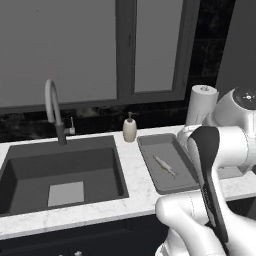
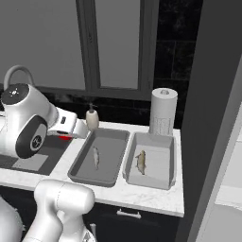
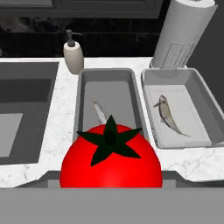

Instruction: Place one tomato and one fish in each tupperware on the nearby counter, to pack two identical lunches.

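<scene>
Tomato [image 3: 110, 156] carried at the pincer, above the counter [image 3: 61, 127].
Pincer apparently clamped on it, fingertips hidden. Darker tupperware [image 3: 83, 94] at 12 o'clock holds a fish [image 3: 100, 112]; lighter tupperware [image 3: 199, 89] at 2 o'clock holds another fish [image 3: 169, 116].

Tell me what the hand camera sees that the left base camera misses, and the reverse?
Hand view alone: a red tomato close up in front of the camera, and the lighter tray with its own fish. Left base view alone: the faucet. Both: the sink, soap bottle, paper towel roll, and the darker tray holding a fish.
</scene>
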